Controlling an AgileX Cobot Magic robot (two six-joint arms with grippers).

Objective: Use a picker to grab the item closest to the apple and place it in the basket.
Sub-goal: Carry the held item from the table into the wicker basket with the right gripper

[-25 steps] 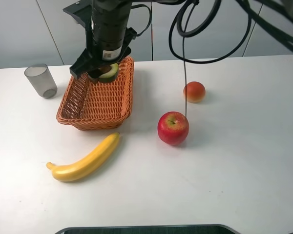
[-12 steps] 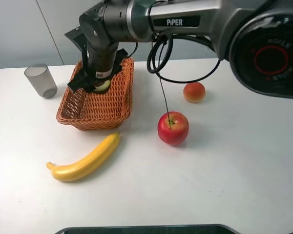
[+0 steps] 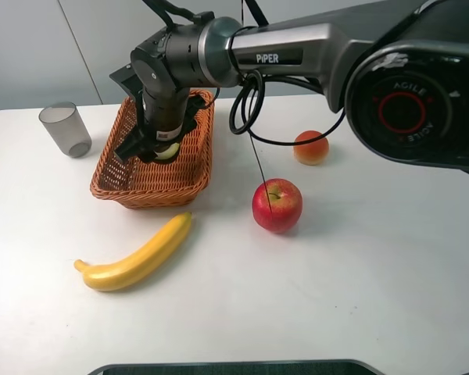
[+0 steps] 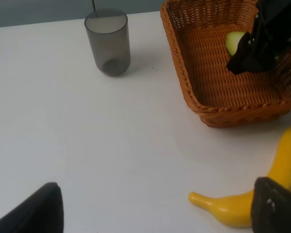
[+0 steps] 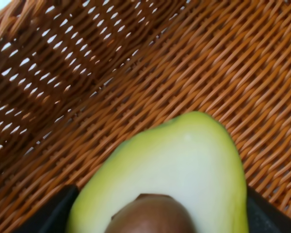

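Wicker basket [image 3: 144, 187] sits in the upper left of the overhead frame. The right gripper [image 3: 159, 148], reaching across from the right side, is low inside it, clamped on an avocado half [image 3: 169, 151]. The fruit's cut face and pit point at the wrist camera. It is held close over the weave, likely so it can be let go without a drop; contact with the floor is unclear. A red apple [image 3: 277, 205] stands mid-frame. The left gripper [image 4: 157, 208] hangs spread wide and empty beside a banana [image 4: 282, 160].
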